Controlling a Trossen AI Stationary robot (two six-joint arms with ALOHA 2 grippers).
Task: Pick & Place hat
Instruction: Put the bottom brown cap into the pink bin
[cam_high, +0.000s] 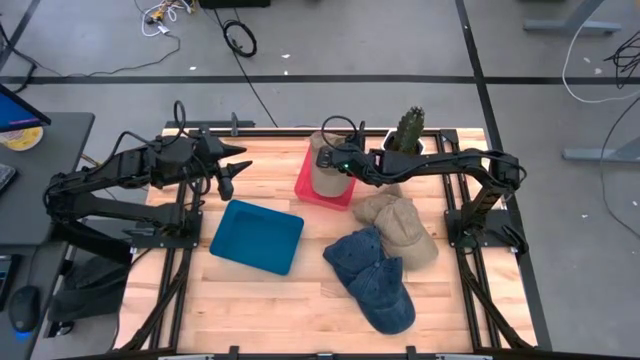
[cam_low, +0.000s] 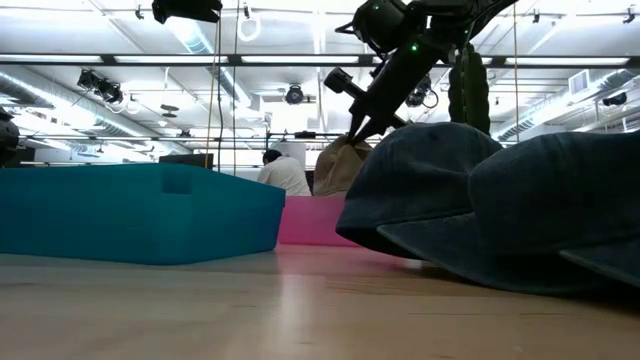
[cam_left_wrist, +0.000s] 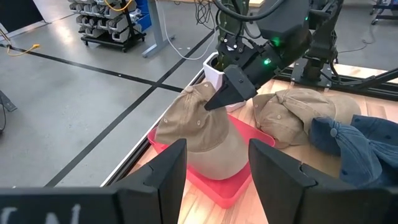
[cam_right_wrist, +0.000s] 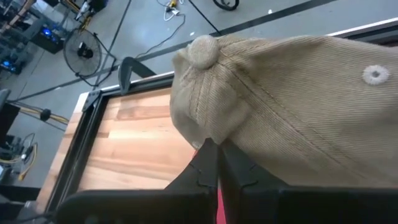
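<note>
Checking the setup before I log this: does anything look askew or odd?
Mostly the tan hat in the pink tray: it stands bunched up and overhangs the rim, with the right gripper shut on its crown. The other hats lie piled loosely on the table.

Bare wood is lying open along the lower left of the table (cam_high: 250, 310), below the blue tray (cam_high: 257, 236). The pink tray (cam_high: 322, 182) at upper centre is being filled by a tan hat (cam_high: 326, 170) with the right gripper (cam_high: 337, 163) pinching it. Two more tan hats (cam_high: 400, 225) and the denim hats (cam_high: 375, 275) are crowding the centre right; a cactus (cam_high: 408, 130) is blocking the upper edge.
</note>
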